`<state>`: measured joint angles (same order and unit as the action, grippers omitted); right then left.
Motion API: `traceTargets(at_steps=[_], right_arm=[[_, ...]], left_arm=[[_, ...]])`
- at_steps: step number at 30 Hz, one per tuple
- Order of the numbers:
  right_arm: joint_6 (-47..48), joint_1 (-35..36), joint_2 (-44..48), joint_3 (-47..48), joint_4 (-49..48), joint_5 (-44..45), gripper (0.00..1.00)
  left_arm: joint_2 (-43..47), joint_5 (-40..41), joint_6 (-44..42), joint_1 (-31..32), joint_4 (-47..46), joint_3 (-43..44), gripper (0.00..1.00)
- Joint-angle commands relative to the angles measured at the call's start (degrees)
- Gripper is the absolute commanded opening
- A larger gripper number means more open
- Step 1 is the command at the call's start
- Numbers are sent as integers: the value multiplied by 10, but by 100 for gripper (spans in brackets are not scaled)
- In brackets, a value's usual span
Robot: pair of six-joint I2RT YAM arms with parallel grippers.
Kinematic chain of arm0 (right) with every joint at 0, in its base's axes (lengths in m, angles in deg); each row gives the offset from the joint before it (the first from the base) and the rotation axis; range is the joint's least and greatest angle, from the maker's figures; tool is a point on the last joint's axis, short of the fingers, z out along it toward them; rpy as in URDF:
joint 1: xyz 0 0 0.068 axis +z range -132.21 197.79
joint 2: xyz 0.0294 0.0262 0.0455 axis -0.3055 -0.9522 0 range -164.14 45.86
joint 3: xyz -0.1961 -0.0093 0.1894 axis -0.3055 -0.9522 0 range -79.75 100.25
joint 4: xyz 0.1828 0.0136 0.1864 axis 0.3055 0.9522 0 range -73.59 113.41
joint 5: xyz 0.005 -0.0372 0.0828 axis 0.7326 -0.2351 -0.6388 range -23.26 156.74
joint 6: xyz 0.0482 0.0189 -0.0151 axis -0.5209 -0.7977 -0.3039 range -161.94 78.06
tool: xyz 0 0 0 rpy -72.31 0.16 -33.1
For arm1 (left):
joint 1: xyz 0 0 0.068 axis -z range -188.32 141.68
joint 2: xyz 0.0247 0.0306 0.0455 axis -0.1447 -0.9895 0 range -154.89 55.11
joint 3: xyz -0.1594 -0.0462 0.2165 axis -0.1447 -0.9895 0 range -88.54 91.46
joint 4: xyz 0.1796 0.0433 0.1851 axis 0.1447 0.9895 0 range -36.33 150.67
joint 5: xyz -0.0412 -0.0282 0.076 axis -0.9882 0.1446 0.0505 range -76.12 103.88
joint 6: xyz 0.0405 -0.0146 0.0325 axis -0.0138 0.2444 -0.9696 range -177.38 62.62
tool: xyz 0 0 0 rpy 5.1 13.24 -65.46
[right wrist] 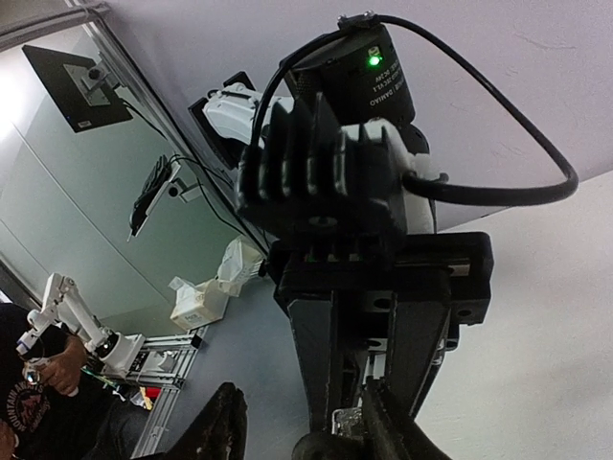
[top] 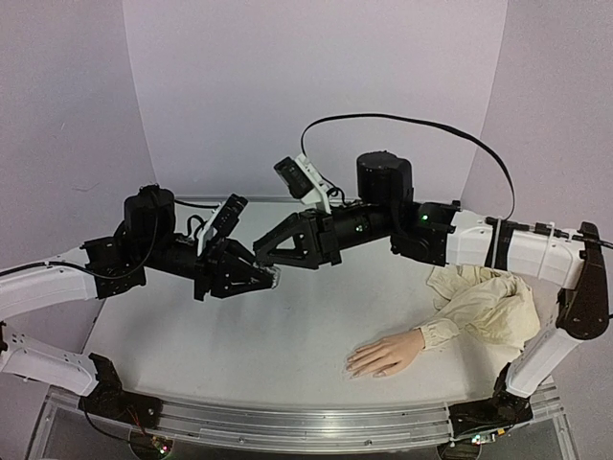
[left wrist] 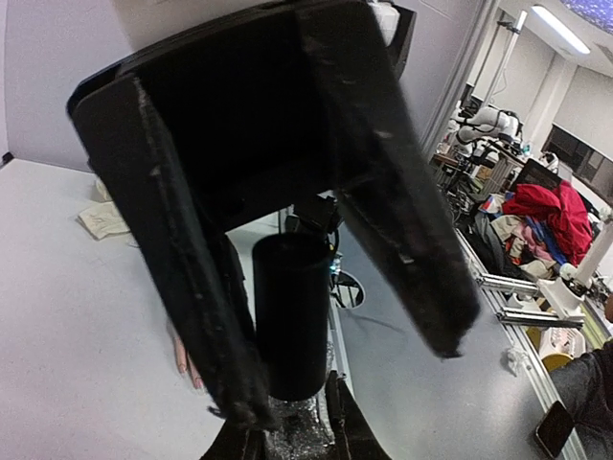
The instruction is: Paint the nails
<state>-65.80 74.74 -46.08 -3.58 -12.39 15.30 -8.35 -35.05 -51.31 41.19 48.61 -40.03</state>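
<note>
My left gripper (top: 271, 278) is shut on a small glittery polish bottle (left wrist: 299, 426), whose black cap (left wrist: 292, 316) points toward the right arm. My right gripper (top: 261, 251) meets it above the table's middle. Its fingers (left wrist: 182, 268) are open on either side of the cap, as the right wrist view (right wrist: 299, 398) also shows. The skin-coloured mannequin hand (top: 388, 353) lies flat near the front right, apart from both grippers. Its nails (top: 352, 366) point left and its cream sleeve (top: 484, 302) is bunched behind it. Its fingertips (left wrist: 182, 359) show in the left wrist view.
The white table (top: 192, 335) has a metal rail (top: 306, 426) along its front edge. Pale purple walls (top: 316, 86) close in the back and sides. A black cable (top: 412, 120) arcs above the right arm.
</note>
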Motion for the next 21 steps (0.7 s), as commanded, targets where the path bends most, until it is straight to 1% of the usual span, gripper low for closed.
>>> traceTargets(at_steps=[1,3,4,6,8,10,11,12,14,15,16,17,18,19,21], right_arm=[[-4,1,4,1,-53,-25,28],[-6,2,-1,-1,-53,-26,11],[-7,1,-3,-1,-52,-25,1],[-8,1,-7,-6,-51,-18,0],[-10,2,-5,-17,-50,7,0],[-7,3,-3,-27,-18,69,0],[-1,4,-3,-27,1,120,0],[5,7,-4,-23,45,182,0],[-1,25,-6,-12,115,418,0],[-10,40,-13,1,159,542,0],[-26,65,-26,25,207,678,0],[-39,88,-48,54,257,784,0],[-56,108,-68,82,294,854,0],[-73,121,-84,100,314,877,0],[-92,127,-94,109,307,860,0]], left_arm=[[-4,-24,6,0,-29,29,0],[-5,-21,4,0,-30,28,0],[-6,-15,3,0,-30,28,0],[-6,3,0,-1,-30,29,0],[-3,41,-6,-1,-30,30,0],[5,134,-19,-1,-30,25,0],[8,201,-27,0,-30,22,0],[10,324,-29,0,-29,19,0],[5,503,-41,0,-30,17,0],[-3,576,-46,0,-31,22,0],[-19,630,-55,0,-33,28,0],[-38,666,-59,0,-34,42,0],[-60,682,-60,0,-35,54,0],[-79,681,-60,0,-38,64,0],[-107,654,-51,2,-46,75,0]])
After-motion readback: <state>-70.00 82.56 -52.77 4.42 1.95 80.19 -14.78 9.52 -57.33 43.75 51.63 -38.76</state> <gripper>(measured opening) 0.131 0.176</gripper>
